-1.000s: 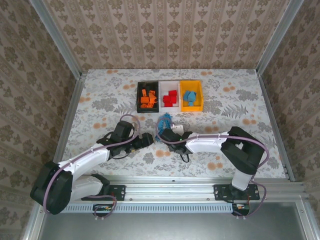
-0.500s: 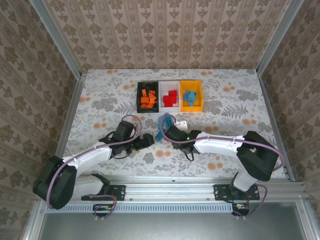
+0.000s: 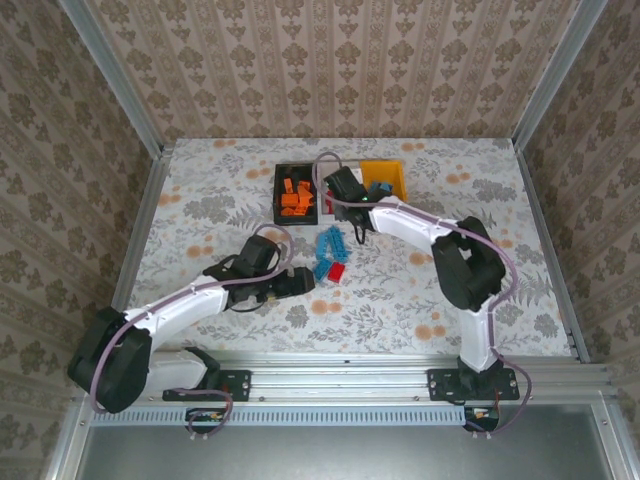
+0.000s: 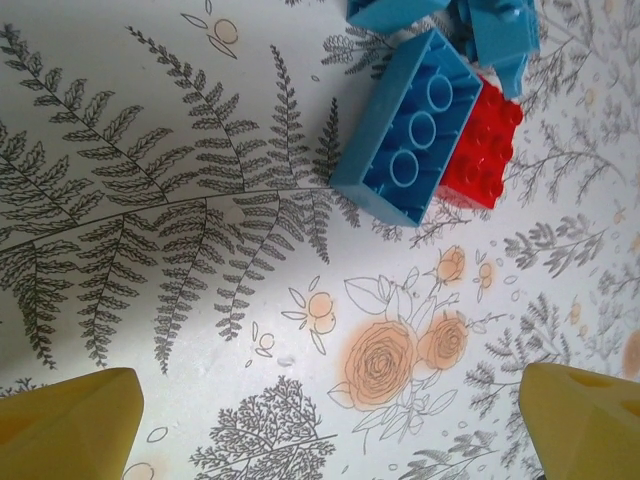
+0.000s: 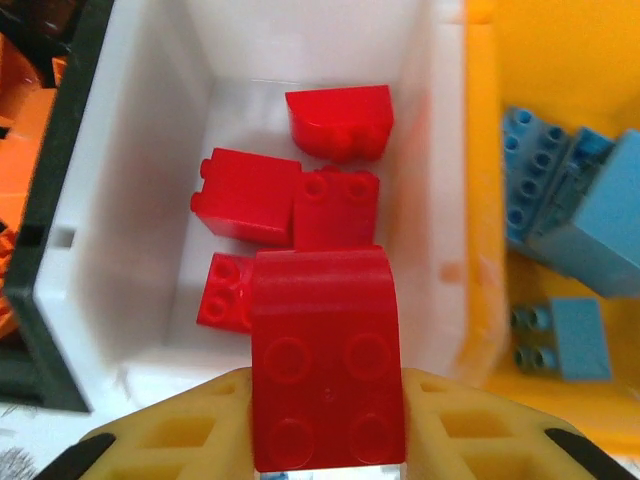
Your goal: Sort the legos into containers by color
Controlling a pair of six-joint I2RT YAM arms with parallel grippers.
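Red curved plastic brick (image 5: pixel 325 360) clamped in my right gripper (image 5: pixel 325 432) above edge of white plastic bin (image 5: pixel 130 230); early release could bounce it out. Left gripper (image 4: pixel 325 420) spread wide, empty.

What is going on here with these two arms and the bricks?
Two robot arms sort bricks by color. The right claw holds a red brick above the white bin, where other red bricks lie. The left claw is open, above the table near an unsorted blue brick and a small red brick.
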